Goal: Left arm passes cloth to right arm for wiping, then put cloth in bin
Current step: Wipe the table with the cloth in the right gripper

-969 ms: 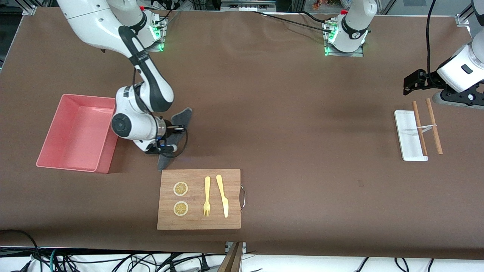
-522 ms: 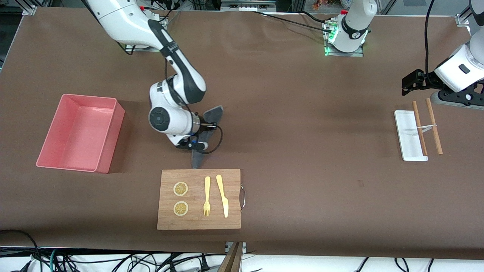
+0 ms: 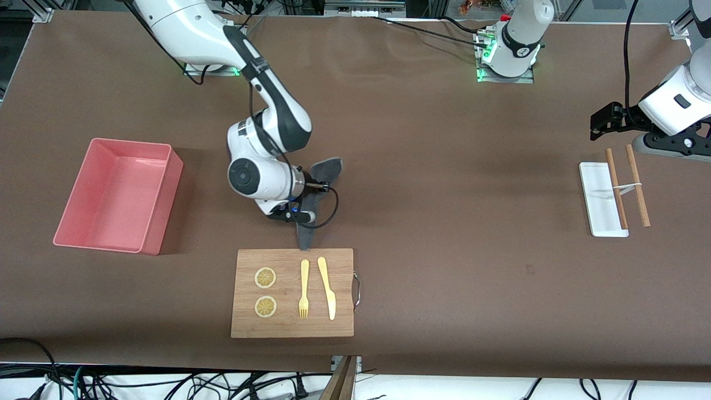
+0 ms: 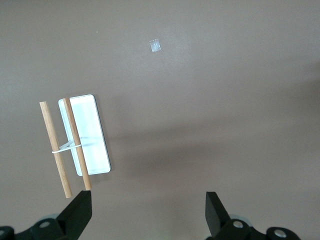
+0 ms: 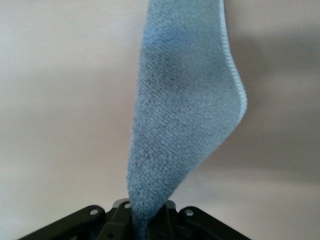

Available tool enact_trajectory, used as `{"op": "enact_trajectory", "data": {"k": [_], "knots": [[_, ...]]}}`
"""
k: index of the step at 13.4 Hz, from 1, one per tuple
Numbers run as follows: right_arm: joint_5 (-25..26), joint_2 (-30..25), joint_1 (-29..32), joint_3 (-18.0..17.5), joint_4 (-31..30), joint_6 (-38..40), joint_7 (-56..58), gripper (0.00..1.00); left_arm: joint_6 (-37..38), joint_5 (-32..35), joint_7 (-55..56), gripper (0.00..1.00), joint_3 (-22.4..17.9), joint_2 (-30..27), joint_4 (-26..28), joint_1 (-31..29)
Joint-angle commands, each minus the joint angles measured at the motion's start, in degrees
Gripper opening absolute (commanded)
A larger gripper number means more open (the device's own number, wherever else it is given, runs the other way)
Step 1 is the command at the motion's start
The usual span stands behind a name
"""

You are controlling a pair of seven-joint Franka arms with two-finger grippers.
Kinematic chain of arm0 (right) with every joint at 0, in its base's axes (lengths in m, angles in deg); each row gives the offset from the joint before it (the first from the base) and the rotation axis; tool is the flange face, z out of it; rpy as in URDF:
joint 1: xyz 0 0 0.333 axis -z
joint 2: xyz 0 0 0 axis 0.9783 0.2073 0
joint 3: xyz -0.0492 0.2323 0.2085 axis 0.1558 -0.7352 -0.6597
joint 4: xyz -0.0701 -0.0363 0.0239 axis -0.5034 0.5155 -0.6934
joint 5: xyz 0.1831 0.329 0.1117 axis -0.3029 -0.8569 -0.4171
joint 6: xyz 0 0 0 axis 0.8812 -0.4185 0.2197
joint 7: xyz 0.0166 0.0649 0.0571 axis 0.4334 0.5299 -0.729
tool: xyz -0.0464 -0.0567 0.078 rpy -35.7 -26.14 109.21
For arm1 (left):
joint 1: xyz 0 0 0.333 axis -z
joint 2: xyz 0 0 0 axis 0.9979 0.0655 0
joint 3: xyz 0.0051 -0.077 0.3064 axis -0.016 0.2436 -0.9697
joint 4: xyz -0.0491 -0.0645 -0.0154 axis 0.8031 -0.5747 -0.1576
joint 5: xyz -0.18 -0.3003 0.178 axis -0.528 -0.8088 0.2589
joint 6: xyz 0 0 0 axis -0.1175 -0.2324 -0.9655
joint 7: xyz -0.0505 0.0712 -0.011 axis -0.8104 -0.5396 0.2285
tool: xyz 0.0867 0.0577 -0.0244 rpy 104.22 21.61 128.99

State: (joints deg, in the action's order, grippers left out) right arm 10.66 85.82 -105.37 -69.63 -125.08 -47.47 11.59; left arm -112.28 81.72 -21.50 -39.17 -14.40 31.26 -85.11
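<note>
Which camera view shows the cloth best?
The right wrist view: the cloth fills it, pinched in the right gripper. The front view shows the cloth small and partly hidden by the arm, just above the board. The left wrist view lacks it.

Cutting board (image 3: 292,293), fork (image 3: 304,289), knife (image 3: 327,287), perhaps lemon slices (image 3: 265,278).

Upper left in the front view, a pink bin (image 3: 119,194); centre, a dark grey cloth (image 3: 325,169); below it, a tan wooden board (image 3: 293,328) carrying yellow cutlery (image 3: 326,286); a white tray (image 3: 599,199) lies at the view's right.
</note>
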Motion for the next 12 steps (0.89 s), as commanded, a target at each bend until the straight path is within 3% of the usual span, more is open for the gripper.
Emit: {"op": "enact_trajectory", "data": {"k": [1,5,9,12], "knots": [[-1.02,-0.88,6.22,-0.51,-3.73,2.74,11.59,0.0,0.68,-0.65,-0.82,1.0,-0.15,0.36,-0.87,0.01],[-0.85,-1.59,14.39,0.98,-6.47,7.47,30.04,0.0,0.77,-0.65,-0.74,1.0,-0.07,0.36,-0.87,0.01],[0.82,-1.42,16.78,7.92,-6.55,11.45,46.75,0.0,0.77,-0.65,-0.82,1.0,-0.07,0.36,-0.87,0.01],[5.55,-1.06,18.36,10.74,-6.55,11.27,53.89,0.0,0.77,-0.65,-0.74,1.0,-0.15,0.36,-0.87,0.01]]}}
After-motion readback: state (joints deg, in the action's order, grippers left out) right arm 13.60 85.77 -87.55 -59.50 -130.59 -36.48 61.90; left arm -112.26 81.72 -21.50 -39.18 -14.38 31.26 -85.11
